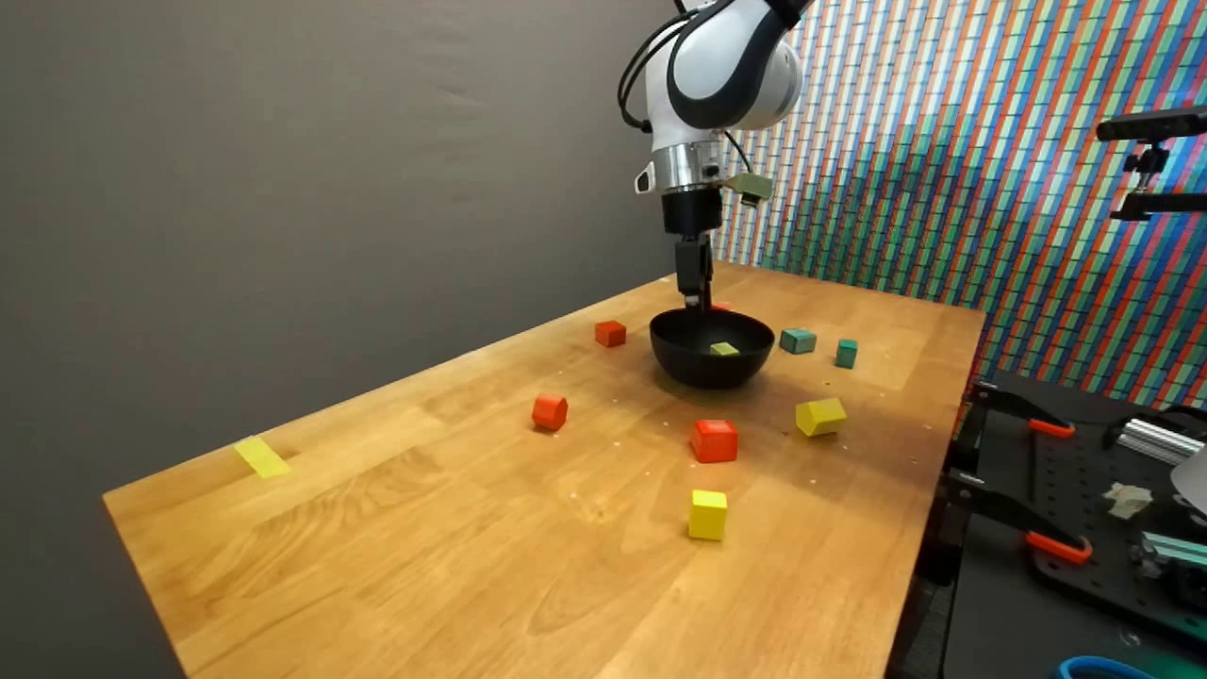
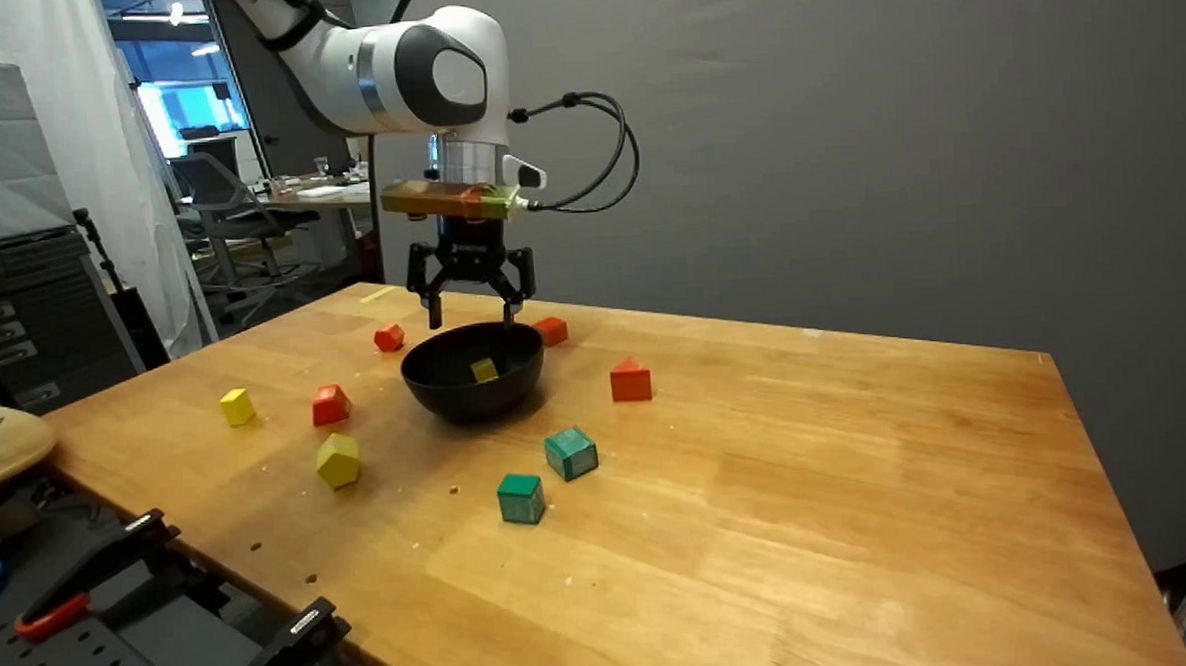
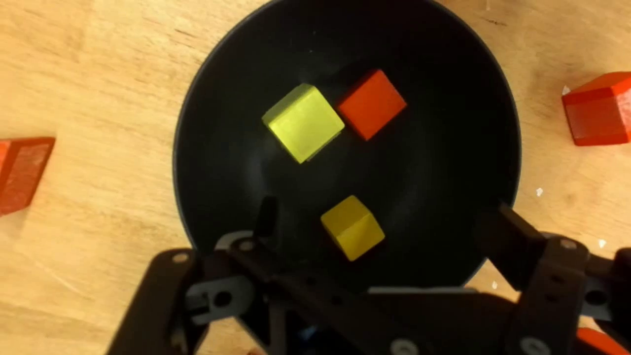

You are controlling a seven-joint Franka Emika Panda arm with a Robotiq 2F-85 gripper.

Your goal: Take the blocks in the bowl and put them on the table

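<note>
You're seeing a warm, bright worktop [image 2: 810, 484] in both exterior views, with soft shadow pooling around the bowl [image 1: 698, 373] and the grey backdrop [image 1: 377, 189] looking dim. In an exterior view, a distant ceiling lamp [image 2: 176, 13] is glaring. In your wrist view, the pincer [image 3: 384, 212] is looking dark and out of focus, and the paler yellow block [image 3: 305, 125] is catching strong light.

Find three blocks [image 3: 373, 106] in the bowl [image 3: 443, 153], in the wrist view at one, six and ten o'clock; around it on the bench [image 2: 810, 484], in an exterior view, eight more blocks [image 2: 630, 383], from two clockwise to ten.
</note>
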